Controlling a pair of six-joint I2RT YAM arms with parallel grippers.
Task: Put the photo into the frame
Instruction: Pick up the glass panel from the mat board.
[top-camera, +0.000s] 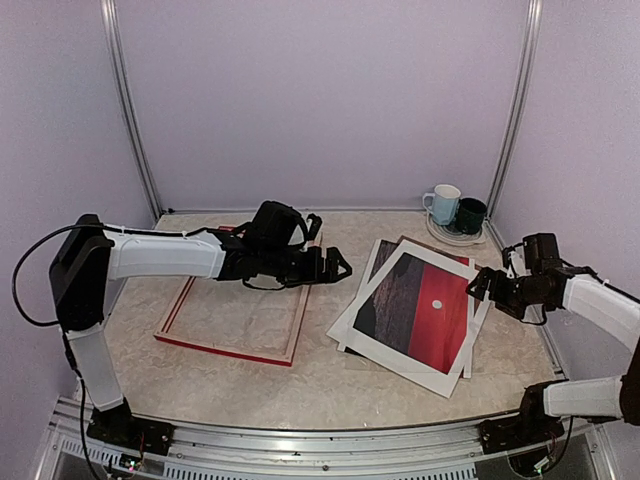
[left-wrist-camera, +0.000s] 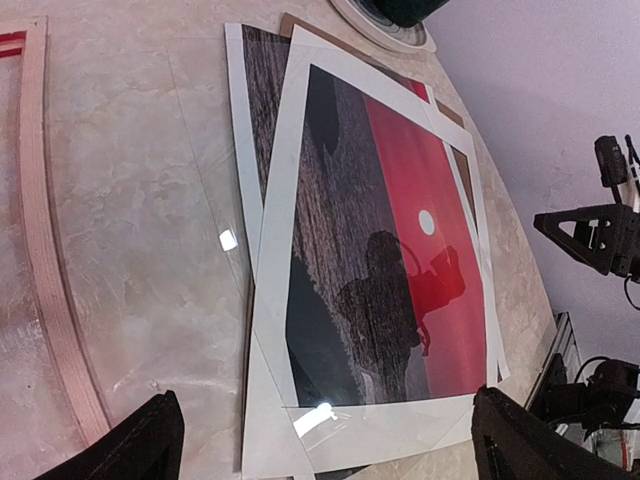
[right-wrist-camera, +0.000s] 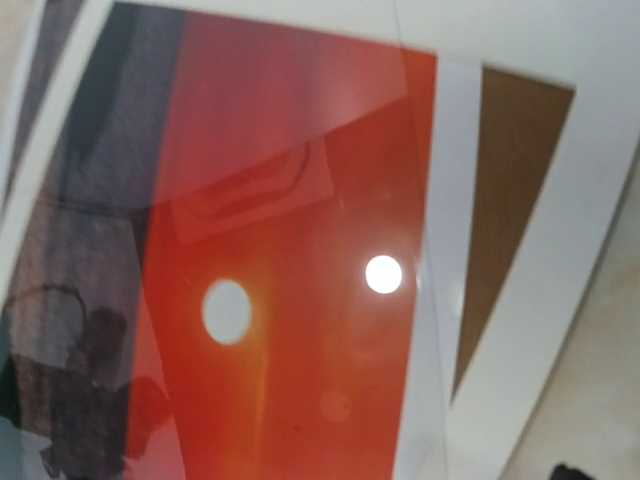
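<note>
- Photo lies face up at right of centre in the top view, skewed in a stack, red sky and white sun showing, wholly outside the frame
- Frame lies flat at left of centre, pale wood up, nothing inside its rails but bare table
- Left gripper hangs above the frame's right rail, pointing at the photo; its wrist view shows both fingers spread wide and holding nothing
- Right gripper sits just beside the photo's right edge; its wrist view is filled by the photo and a wedge of brown backing board, and the jaws stand wide open
- The same print peeks out under the loose white mat's upper-left side
- Step in hand, by my read: the approach for the pick-up, no grasp made
- Next move calls for catching one thin edge of the photo, then carrying it left and squaring it to the frame's opening
</note>
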